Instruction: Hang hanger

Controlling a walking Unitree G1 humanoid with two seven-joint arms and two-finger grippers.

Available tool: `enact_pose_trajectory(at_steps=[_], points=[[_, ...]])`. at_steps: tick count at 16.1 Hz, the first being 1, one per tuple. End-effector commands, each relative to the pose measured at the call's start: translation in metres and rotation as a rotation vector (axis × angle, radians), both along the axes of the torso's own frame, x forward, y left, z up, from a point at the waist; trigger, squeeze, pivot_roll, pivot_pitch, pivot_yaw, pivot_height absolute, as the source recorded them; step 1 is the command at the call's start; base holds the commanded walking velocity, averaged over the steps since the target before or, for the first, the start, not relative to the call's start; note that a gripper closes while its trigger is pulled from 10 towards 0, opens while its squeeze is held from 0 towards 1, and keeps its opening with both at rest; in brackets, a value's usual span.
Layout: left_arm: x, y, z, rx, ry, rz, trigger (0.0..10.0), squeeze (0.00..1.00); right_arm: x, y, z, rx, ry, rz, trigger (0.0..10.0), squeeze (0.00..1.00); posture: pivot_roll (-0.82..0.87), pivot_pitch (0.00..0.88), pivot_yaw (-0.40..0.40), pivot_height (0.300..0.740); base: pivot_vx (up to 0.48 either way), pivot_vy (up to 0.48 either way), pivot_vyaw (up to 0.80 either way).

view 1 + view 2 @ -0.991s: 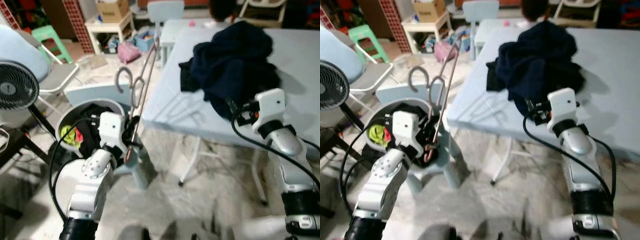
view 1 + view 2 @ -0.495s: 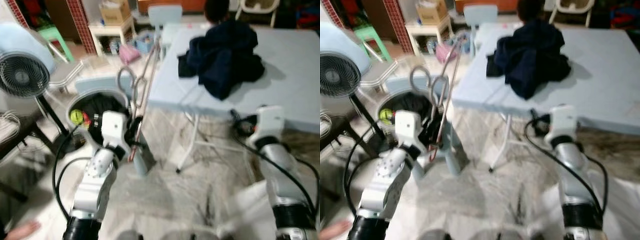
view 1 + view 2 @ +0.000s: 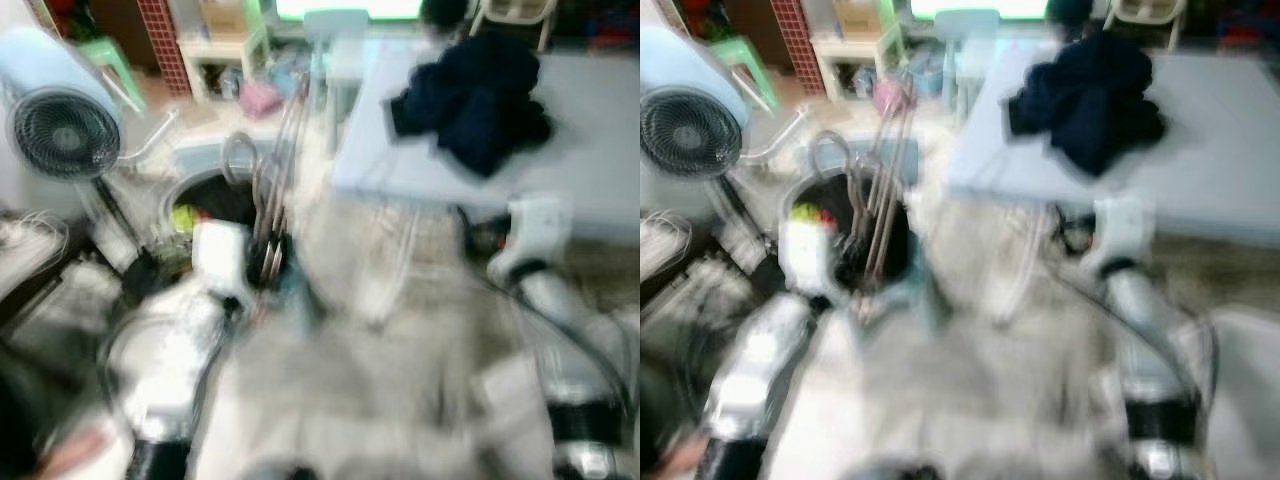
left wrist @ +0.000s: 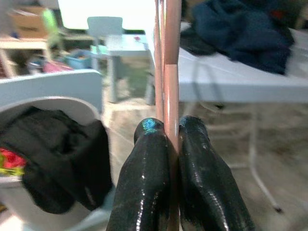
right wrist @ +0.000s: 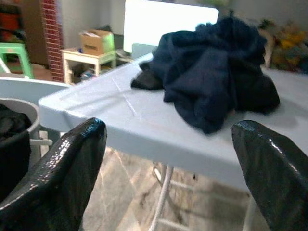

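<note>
**Blurred view of a robot holding a hanger beside a laundry tub**

Both head views are heavily smeared, so small details are lost. Left of centre, the left gripper has its two black fingers pressed tight on the thin pinkish rod of a hanger, which rises upward; its grey hooks are barely readable. Just behind it is a round white tub holding dark clothes and something yellow-green. At upper right, a dark blue garment lies heaped on a pale blue table. The right gripper hangs before the table edge with fingers spread wide, holding nothing. A fan stands at upper left.
</note>
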State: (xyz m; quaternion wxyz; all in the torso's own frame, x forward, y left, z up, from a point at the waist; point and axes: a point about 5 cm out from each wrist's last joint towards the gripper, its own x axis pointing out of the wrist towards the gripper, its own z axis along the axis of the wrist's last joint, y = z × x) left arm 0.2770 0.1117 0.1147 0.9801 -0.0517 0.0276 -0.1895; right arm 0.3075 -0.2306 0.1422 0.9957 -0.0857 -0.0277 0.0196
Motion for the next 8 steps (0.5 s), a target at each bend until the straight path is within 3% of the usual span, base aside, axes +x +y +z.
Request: enact_pose_trajectory(at_steps=[1,6,8], points=[[0.004,0.006,0.006,0.017,-0.023,0.013,10.0,0.0,0.001,0.006,0.003,0.002,-0.011,0.024,10.0,0.0,-0.06,0.028,0.062,0.74,0.0,0.465,0.0],[0.002,0.005,0.003,0.022,-0.009,-0.004,10.0,0.0,-0.002,0.005,0.001,-0.017,-0.003,0.036,10.0,0.0,-0.07,0.025,0.06,0.74,0.0,0.469,0.0],[-0.003,0.001,-0.006,0.072,0.025,-0.07,10.0,0.0,-0.002,0.002,0.002,-0.071,-0.009,0.045,10.0,0.0,-0.07,0.023,0.059,0.74,0.0,0.133,0.0]])
